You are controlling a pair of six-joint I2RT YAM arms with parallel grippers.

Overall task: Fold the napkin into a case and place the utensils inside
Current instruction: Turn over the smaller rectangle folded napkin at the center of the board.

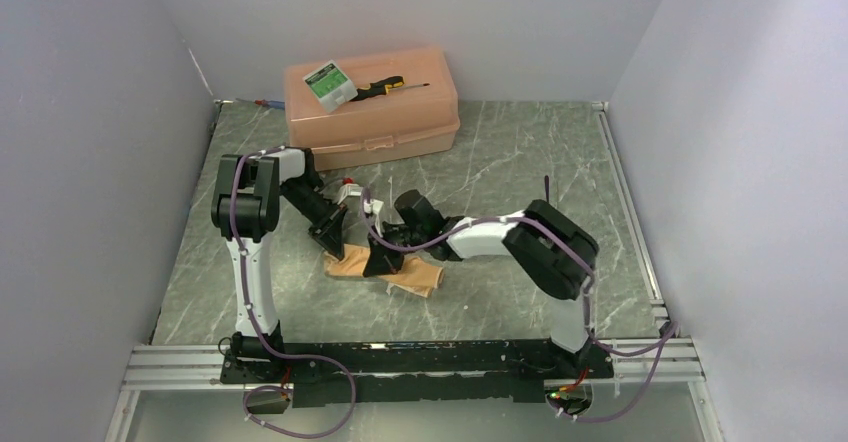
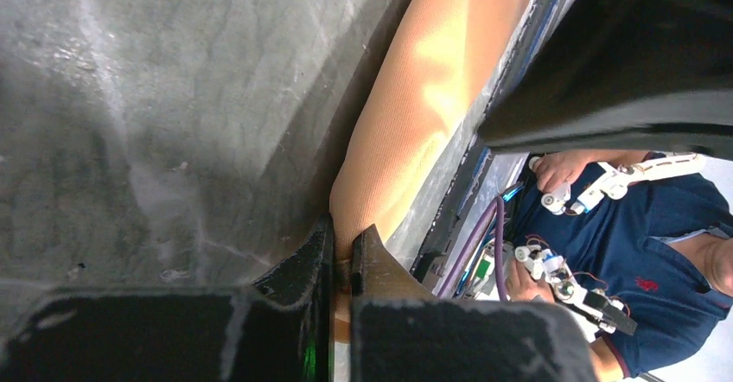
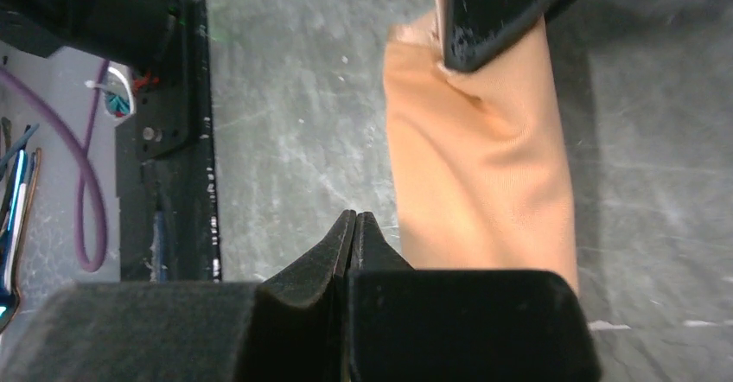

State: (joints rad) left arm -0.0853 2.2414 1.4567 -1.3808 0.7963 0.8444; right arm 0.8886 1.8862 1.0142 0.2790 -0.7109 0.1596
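The peach-orange napkin (image 1: 392, 271) lies folded into a narrow strip on the green marble table (image 1: 500, 162), between the two arms. My left gripper (image 1: 335, 246) is shut on the strip's left end; in the left wrist view the cloth (image 2: 432, 97) runs in between the closed fingertips (image 2: 342, 245). My right gripper (image 1: 380, 264) is shut and empty, just above the table. In the right wrist view its tips (image 3: 356, 219) sit beside the napkin's (image 3: 484, 166) near long edge, and the left gripper's finger (image 3: 493, 10) pins the far end. The utensils are out of view.
A rigid peach plastic box (image 1: 400, 122) stands at the back of the table, with a black-and-yellow screwdriver (image 1: 385, 86) and a small green-white packet (image 1: 330, 82) on its lid. A metal rail (image 1: 400, 357) runs along the near edge. Grey walls enclose three sides.
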